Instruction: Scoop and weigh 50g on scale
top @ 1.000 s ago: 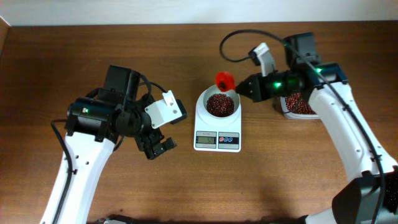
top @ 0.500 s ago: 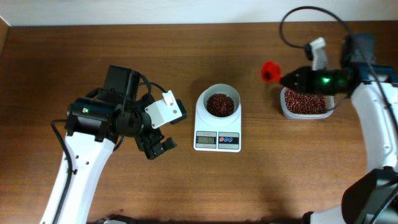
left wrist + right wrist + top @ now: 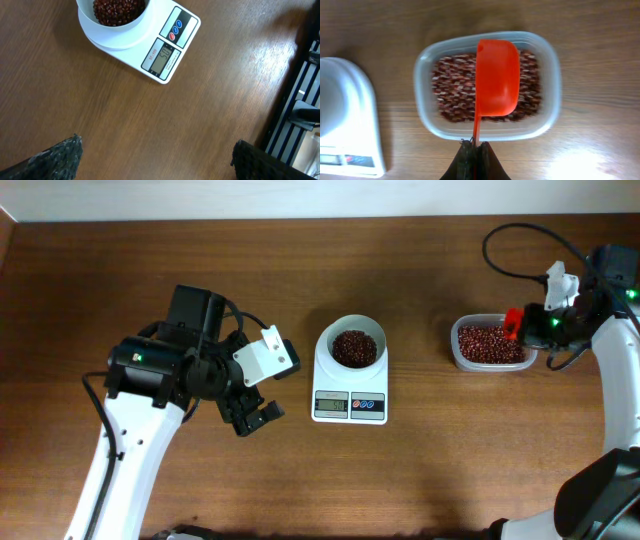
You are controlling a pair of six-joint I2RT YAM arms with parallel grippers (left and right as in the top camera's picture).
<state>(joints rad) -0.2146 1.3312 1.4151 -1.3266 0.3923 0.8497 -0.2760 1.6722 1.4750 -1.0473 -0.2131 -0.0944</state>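
The white scale (image 3: 349, 385) stands mid-table, and its round bowl (image 3: 353, 348) holds dark reddish-brown beans. In the left wrist view the scale (image 3: 165, 45) shows its lit display and blue buttons, with the beans (image 3: 117, 7) at the top edge. My right gripper (image 3: 476, 146) is shut on the thin handle of a red scoop (image 3: 496, 80). The scoop hangs over the clear container (image 3: 550, 90) of beans and looks turned bottom up. In the overhead view the right gripper (image 3: 545, 325) is at that container's right end. My left gripper (image 3: 255, 418) stands open and empty left of the scale.
The clear container (image 3: 490, 345) sits right of the scale, apart from it. A black cable loops above the right arm near the table's back edge. Bare wood lies under the left gripper (image 3: 156, 149), whose two fingertips stand far apart.
The right gripper carried the red scoop from above the scale's bowl rightwards to above the clear container. The left arm has not moved.
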